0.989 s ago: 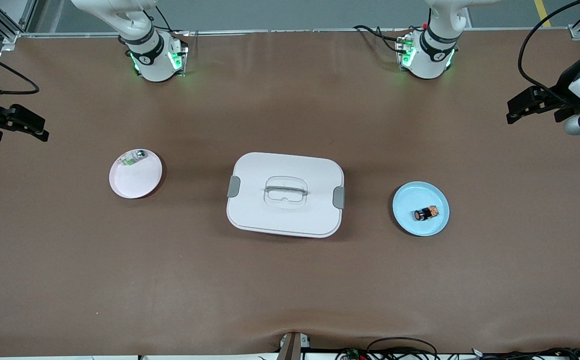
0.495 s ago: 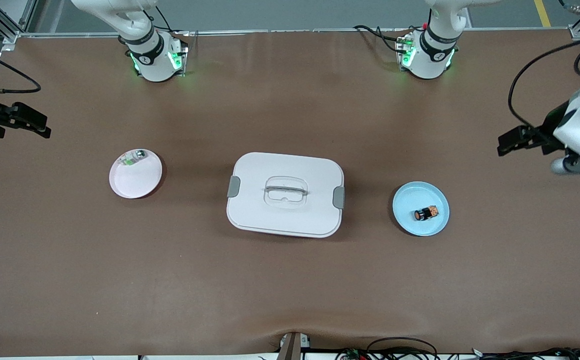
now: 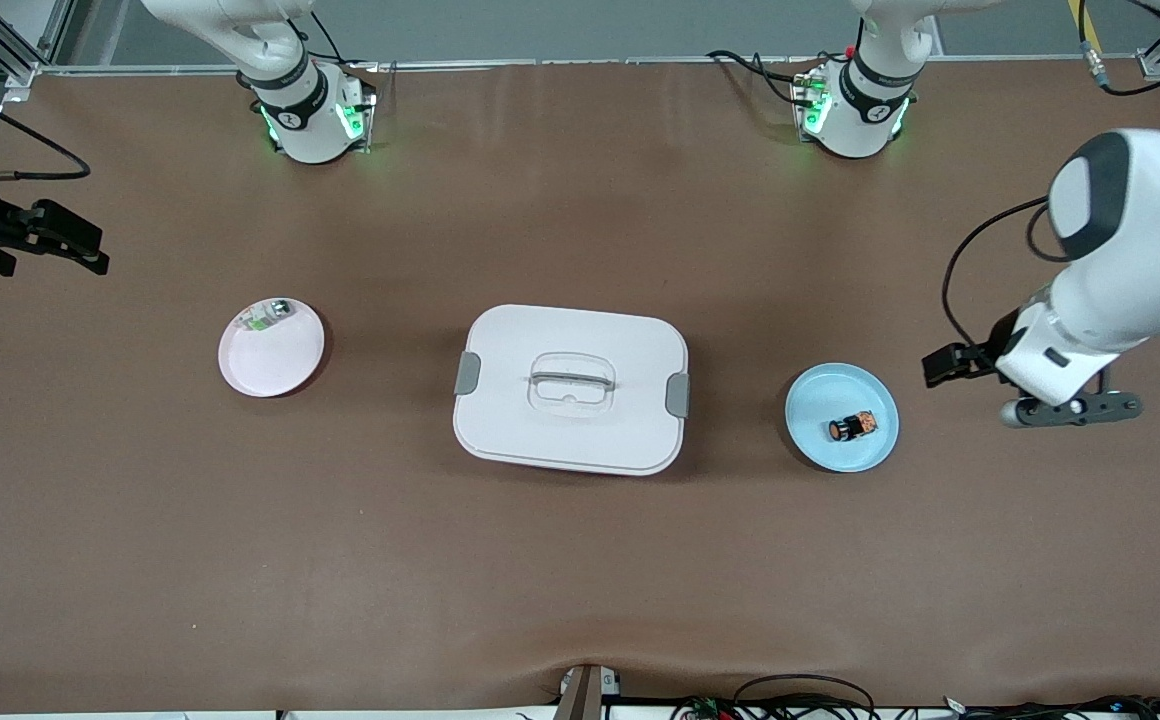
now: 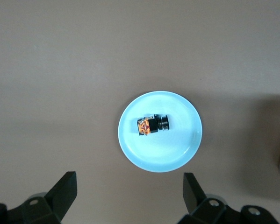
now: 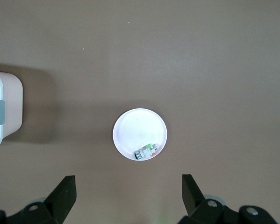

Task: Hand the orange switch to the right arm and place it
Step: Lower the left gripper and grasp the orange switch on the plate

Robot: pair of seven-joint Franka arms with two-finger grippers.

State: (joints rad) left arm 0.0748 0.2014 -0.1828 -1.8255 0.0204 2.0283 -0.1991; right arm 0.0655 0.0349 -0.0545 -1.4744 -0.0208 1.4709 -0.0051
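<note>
Lying sideways on blue plate (image 3: 810,440), orange switch (image 3: 854,426); cap hidden.

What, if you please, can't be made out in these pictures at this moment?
- Inside of the white box: hidden by its shut lid, front view.
- Right gripper: arm cut off at the front view's edge.
- Orange switch on the blue plate: markings too small.
- Part on the pink plate: too small to identify.

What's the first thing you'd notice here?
A big white lidded box sits mid-table between two small plates. The blue plate holds the orange switch; the open left gripper hangs beside it. The pink plate holds a clear-and-green part.
</note>
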